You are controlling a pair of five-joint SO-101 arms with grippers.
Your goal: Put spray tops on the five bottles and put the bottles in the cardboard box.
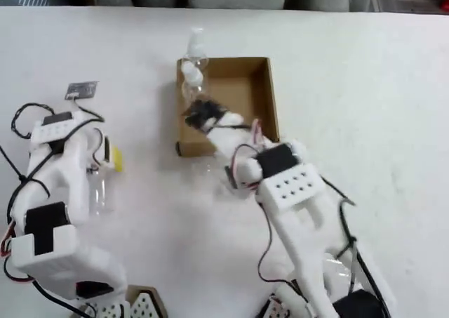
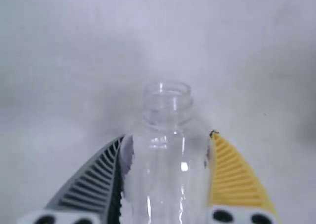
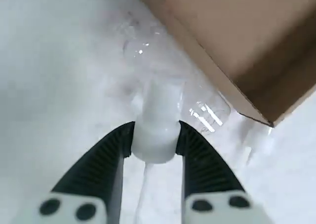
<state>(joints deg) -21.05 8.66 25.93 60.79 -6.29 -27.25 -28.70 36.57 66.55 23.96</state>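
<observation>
My left gripper (image 2: 165, 184) is shut on a clear bottle (image 2: 165, 155) with an open, bare neck, held between the grey and yellow fingers. The high view shows this bottle (image 1: 98, 184) at the table's left. My right gripper (image 3: 154, 145) is shut on a white spray top (image 3: 155, 130), whose thin tube trails back between the fingers. Beyond it, clear bottles (image 3: 207, 110) lie against the cardboard box (image 3: 237, 51). From above, this gripper (image 1: 200, 114) sits just in front of the box's (image 1: 242, 86) front wall. Bottles with spray tops (image 1: 193, 69) line the box's left wall; inside or outside, I cannot tell.
The small grey board at the back left is my left wrist camera. Cables trail around both arm bases (image 1: 42, 114). Open white table (image 1: 365, 93) spreads to the right of the box and between the two arms.
</observation>
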